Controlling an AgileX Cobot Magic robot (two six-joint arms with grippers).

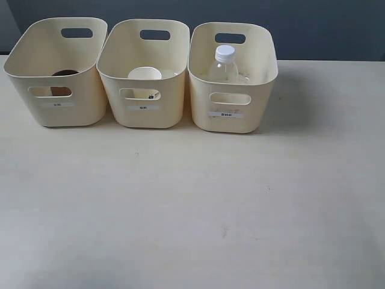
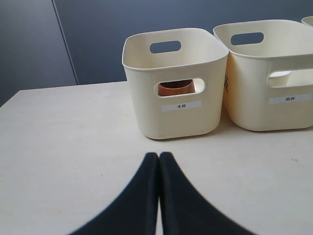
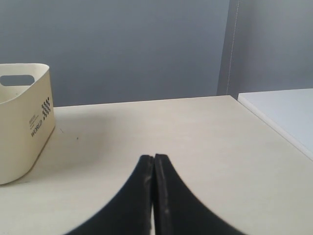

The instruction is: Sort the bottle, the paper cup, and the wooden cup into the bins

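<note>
Three cream bins stand in a row at the back of the table. Inside the left bin (image 1: 57, 72) sits the wooden cup (image 1: 64, 74), also showing through that bin's handle cut-out as the wooden cup (image 2: 175, 88). The middle bin (image 1: 144, 75) holds the paper cup (image 1: 144, 74). The bottle (image 1: 224, 66) stands upright in the right bin (image 1: 233, 78). My left gripper (image 2: 159, 155) is shut and empty, low over the table in front of the left bin (image 2: 176, 83). My right gripper (image 3: 154, 157) is shut and empty, with the right bin (image 3: 22, 122) off to one side. Neither gripper shows in the exterior view.
A pale table (image 1: 192, 205) spreads in front of the bins. A dark blue-grey wall (image 1: 325, 27) runs behind it. In the right wrist view a second white surface (image 3: 286, 110) lies beyond the table's edge.
</note>
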